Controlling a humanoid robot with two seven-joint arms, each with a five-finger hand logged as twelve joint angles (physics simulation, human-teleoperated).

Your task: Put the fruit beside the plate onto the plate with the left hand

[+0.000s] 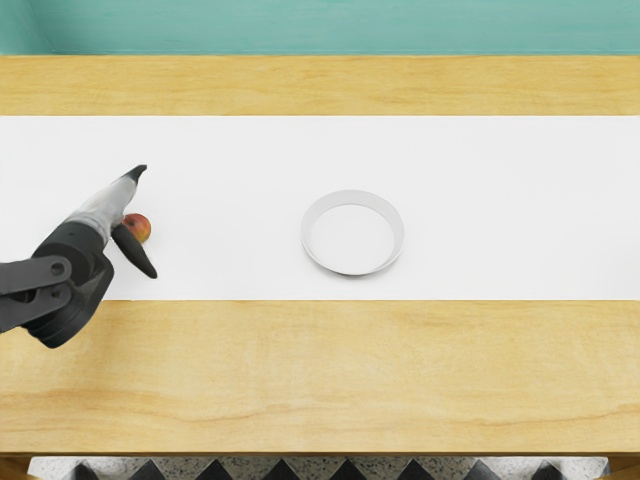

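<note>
At your left, the left hand [108,212] released, fingers spread, gripping nothing, small red-orange fruit [140,227] just beside its palm, between thumb and fingers, on the white runner [500,200], bare runner rightward, white plate [307,232] mid-table, well apart from the fruit.

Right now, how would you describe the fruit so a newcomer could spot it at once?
Find the white strip running across the wooden table; the white plate sits near its middle. Far toward the picture's left, beside the left hand, lies the fruit. It is the only small, round, reddish thing there.
</note>
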